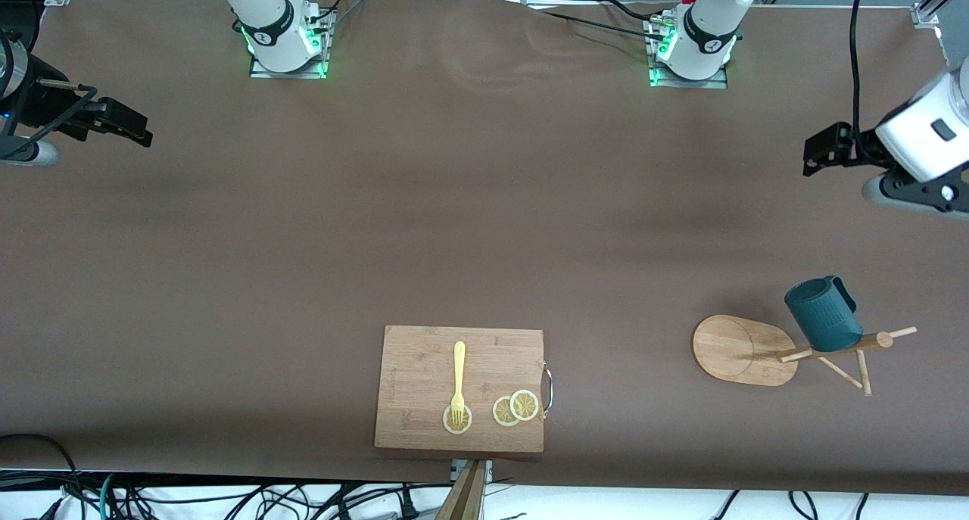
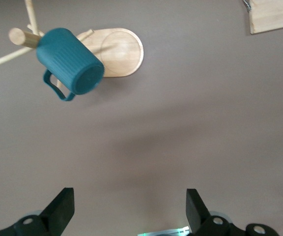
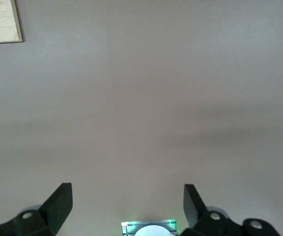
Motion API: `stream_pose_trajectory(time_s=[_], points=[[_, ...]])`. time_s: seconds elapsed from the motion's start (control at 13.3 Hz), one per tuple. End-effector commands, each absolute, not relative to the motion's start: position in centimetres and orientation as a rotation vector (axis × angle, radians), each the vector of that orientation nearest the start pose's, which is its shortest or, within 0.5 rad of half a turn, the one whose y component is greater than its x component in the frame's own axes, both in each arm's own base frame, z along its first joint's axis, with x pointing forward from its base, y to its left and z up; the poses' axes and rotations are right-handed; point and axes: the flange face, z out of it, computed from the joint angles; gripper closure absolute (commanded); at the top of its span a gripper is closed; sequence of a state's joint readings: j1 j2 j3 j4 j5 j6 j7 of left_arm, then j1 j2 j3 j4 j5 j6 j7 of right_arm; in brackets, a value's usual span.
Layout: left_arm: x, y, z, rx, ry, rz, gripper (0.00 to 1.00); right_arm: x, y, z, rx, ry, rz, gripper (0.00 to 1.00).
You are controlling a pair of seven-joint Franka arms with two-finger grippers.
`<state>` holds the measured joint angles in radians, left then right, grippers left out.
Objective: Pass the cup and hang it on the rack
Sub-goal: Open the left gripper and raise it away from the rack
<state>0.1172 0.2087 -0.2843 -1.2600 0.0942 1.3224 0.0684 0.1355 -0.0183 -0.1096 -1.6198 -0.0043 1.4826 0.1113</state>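
The dark teal ribbed cup hangs on a peg of the light wooden rack, toward the left arm's end of the table and near the front camera. In the left wrist view the cup shows its bottom and handle, with the rack's oval base beside it. My left gripper is open and empty, up in the air and well clear of the rack; its jaws stand wide apart. My right gripper is open and empty at the right arm's end of the table, over bare table.
A rectangular wooden cutting board lies near the table's front edge at the middle, with a yellow fork and lemon slices on it. Its corner shows in the left wrist view and the right wrist view.
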Motion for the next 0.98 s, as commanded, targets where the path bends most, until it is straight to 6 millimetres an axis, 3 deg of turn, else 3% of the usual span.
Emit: stream_pose_trajectory(time_s=[0.0, 0.23, 0.3, 0.45, 0.9], points=[[56.2, -8.0, 62.5, -3.053, 0.333, 0.106, 0.0, 53.8, 1.0, 60.8, -3.145, 0.135, 0.195, 0.0], [54.3, -7.1, 60.0, -3.083, 0.289, -0.055, 0.0, 53.8, 1.1, 60.8, -3.145, 0.133, 0.195, 0.0], [54.5, -6.0, 59.7, -3.092, 0.225, -0.048, 0.0, 53.8, 1.0, 60.8, -3.146, 0.133, 0.193, 0.0], [56.2, -1.9, 57.6, -3.108, 0.111, 0.011, 0.0, 53.8, 1.0, 60.8, -3.146, 0.135, 0.193, 0.0], [57.4, -2.8, 55.9, -3.113, 0.147, 0.045, 0.0, 53.8, 1.0, 60.8, -3.145, 0.138, 0.193, 0.0]])
